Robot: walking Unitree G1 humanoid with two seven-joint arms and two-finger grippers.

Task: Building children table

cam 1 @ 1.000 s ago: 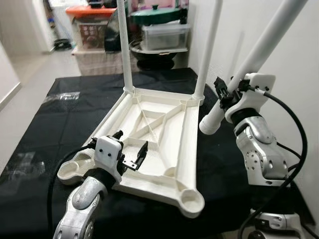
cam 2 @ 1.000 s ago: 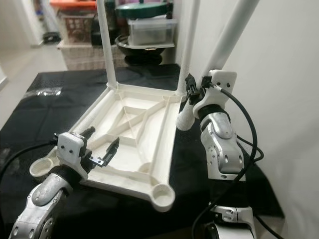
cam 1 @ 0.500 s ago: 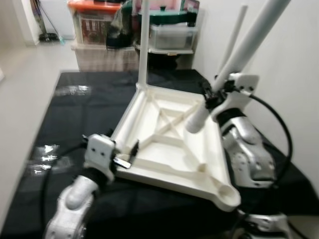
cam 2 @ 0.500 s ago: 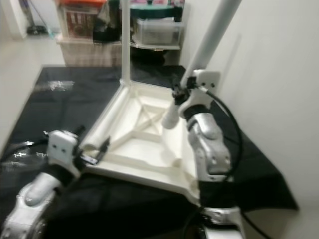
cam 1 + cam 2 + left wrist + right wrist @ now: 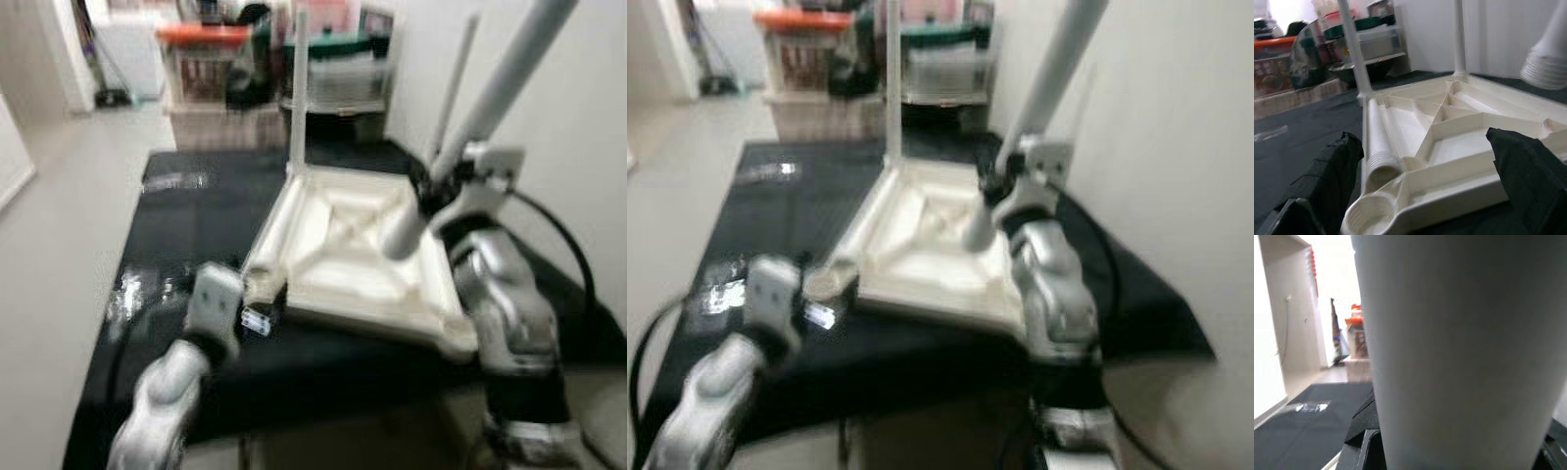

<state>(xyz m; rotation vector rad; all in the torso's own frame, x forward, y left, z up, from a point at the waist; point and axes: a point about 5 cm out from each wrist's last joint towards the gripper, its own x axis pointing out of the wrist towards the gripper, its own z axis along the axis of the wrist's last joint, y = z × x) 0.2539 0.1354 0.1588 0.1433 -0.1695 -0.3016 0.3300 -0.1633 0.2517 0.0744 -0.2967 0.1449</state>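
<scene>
While your right tool [image 5: 428, 191] grips the long white plastic leg [image 5: 487, 95] | left tool [image 5: 1420, 186] spread open beside upturned white plastic tabletop [image 5: 361, 255] on the black-covered table [image 5: 186, 225].

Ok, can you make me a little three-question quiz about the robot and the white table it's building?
1. True or false: the white tabletop lies upside down on the black cloth.
2. Which gripper holds the loose table leg? A) left B) right
3. Fill in: the left gripper is ____, near a corner socket.

Key: 1 true; 2 B, the right gripper; 3 open.
</scene>
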